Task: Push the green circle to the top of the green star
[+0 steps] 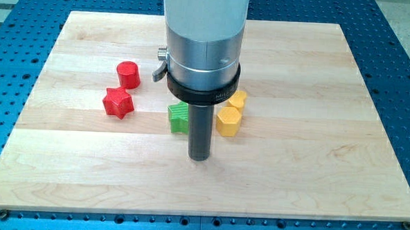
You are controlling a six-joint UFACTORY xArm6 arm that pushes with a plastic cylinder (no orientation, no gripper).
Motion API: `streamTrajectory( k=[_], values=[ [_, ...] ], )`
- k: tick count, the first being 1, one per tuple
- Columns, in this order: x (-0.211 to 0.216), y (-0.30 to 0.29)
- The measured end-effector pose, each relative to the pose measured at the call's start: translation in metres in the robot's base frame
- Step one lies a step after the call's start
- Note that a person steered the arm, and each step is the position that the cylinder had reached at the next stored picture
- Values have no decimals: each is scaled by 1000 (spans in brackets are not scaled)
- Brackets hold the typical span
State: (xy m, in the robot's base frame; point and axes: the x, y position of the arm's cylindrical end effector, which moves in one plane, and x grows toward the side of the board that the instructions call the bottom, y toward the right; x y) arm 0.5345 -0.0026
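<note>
A wooden board (313,189) lies on a blue perforated table (15,10). The arm's wide silver body comes down from the view's top centre and ends in a dark rod. My tip (199,158) rests on the board near the middle; it is a plain rod with nothing to open or close, and it holds nothing.

Just to the view's left of the rod, partly hidden behind it, sits a green block (178,118). Its ridged edge suggests the green star, but the rod covers too much to be sure. No green circle shows anywhere; it may be hidden behind the arm.

To the rod's right, two yellow blocks (229,120) stand touching each other. Further to the view's left are a red cylinder (128,75) and, just below it, a red star (118,102).

The risks: with the circle unseen, any push is blind. The tip stands in front of the green and yellow blocks, so a sweep away from the camera could knock the star off its spot or scatter the yellow pair.
</note>
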Motion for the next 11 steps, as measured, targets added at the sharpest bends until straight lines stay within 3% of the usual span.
streamTrajectory(
  k=[2, 8, 11],
  values=[
    [-65, 40],
    [-86, 14],
    [-134, 34]
  ],
)
